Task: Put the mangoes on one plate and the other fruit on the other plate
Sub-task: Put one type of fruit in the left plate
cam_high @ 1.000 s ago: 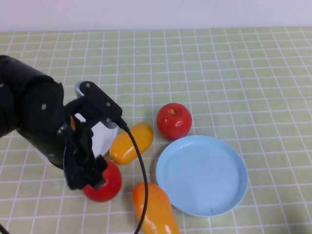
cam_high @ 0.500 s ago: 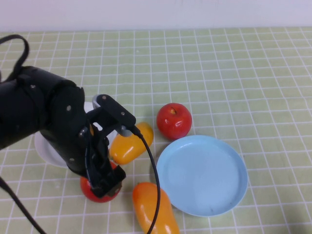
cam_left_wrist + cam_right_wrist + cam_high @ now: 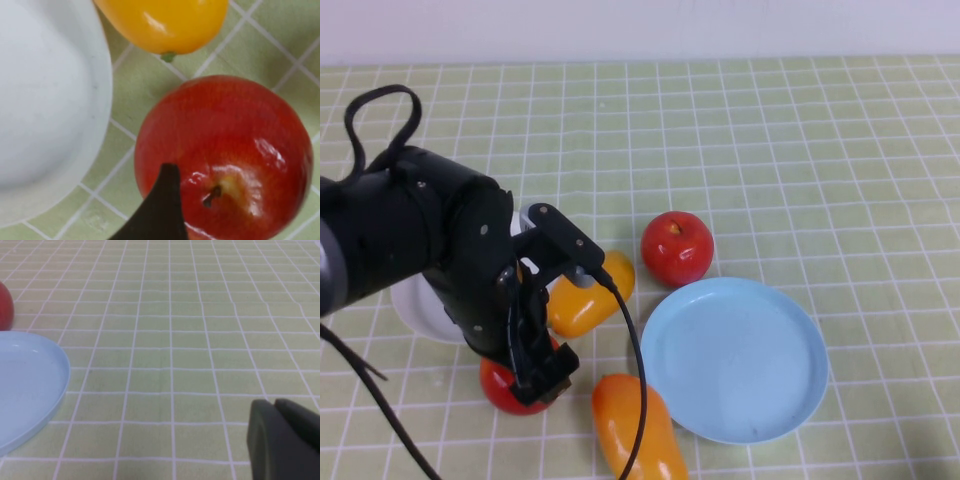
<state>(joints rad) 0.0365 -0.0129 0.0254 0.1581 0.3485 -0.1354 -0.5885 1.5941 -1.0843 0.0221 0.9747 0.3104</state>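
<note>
High view: the left gripper (image 3: 535, 375) sits low at the lower left of the frame, directly over a red apple (image 3: 505, 385) that shows only as a red edge beneath the black arm. The white plate (image 3: 420, 310) is mostly hidden behind that arm at the left. One mango (image 3: 582, 295) lies just beside the arm at centre, a second mango (image 3: 635, 430) lies at the bottom edge, and the second apple (image 3: 677, 248) stands near the upper rim of the empty blue plate (image 3: 735, 358) at lower right. Left wrist view: the apple (image 3: 225, 160) fills the lower right, stem up, with one dark fingertip (image 3: 160, 210) in front of it; the white plate rim (image 3: 100, 100) curves at the left and a mango end (image 3: 165, 22) shows at the top. Whether the fingers are closed on the apple cannot be told. Right wrist view: the right gripper (image 3: 282, 440) shows at the lower right corner with its fingers pressed together, holding nothing, above bare cloth, the blue plate edge (image 3: 45, 390) at the left. Judgement: the apple pick is in hand; the next move calls for a secure grip, then a lift across to the white plate.
</note>
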